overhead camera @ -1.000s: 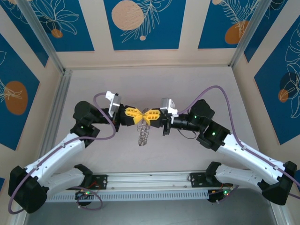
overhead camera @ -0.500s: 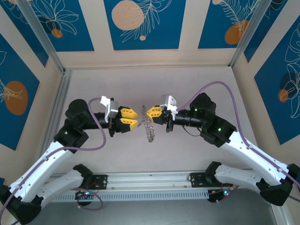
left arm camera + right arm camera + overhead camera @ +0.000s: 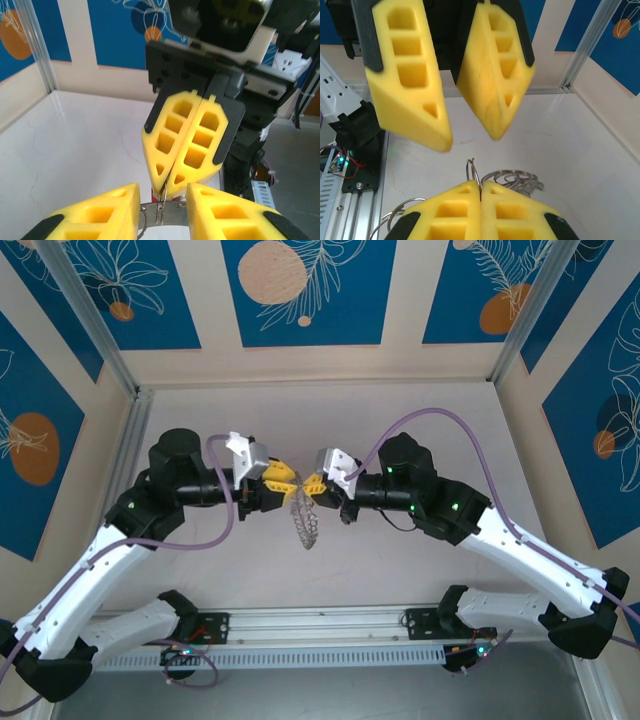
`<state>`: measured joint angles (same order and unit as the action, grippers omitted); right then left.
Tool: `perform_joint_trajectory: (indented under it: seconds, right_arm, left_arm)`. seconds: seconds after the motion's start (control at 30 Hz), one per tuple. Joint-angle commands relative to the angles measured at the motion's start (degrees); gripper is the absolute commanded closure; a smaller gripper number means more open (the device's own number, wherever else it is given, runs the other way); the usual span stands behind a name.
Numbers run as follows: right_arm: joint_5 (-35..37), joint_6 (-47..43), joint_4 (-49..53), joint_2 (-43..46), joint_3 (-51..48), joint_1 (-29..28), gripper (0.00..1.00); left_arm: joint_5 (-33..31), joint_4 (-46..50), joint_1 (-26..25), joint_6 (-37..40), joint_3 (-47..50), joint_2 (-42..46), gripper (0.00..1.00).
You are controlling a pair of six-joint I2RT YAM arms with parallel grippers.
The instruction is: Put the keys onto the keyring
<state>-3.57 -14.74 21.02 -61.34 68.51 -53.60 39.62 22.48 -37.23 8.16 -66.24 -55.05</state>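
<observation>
Both arms have swung back together at the middle; the left claw (image 3: 283, 478) stands parted, tips nearly meeting the right claw (image 3: 313, 483), which is pinched shut on the keyring (image 3: 305, 525) dangling beneath it. Best eased in slowly, square to the ring's edge

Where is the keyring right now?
In the top external view, the keyring is over the middle of the table, just nearward of the facing tips of the left claw and right claw. The right claw pinches one of its wire loops.
</observation>
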Motion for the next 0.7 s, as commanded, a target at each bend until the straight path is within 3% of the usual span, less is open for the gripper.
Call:
perform_joint_trajectory:
  seconds: [0.0,0.4,0.67]
  right_arm:
    - [1.2,-1.0,0.3,-0.2,2.8,-0.6,1.00]
    - [-0.1,-0.9,-0.4,0.4,2.3,-0.9,1.00]
    - [-0.5,-1.0,-0.6,1.0,1.6,-1.0,1.00]
  left_arm:
    - [-3.9,6.0,-2.1,4.3,-2.7,-1.2,0.71]
    - [-9.3,8.0,-4.8,6.8,-4.0,-2.8,0.86]
    - [-12.4,9.0,-6.2,8.0,-3.5,-2.8,0.88]
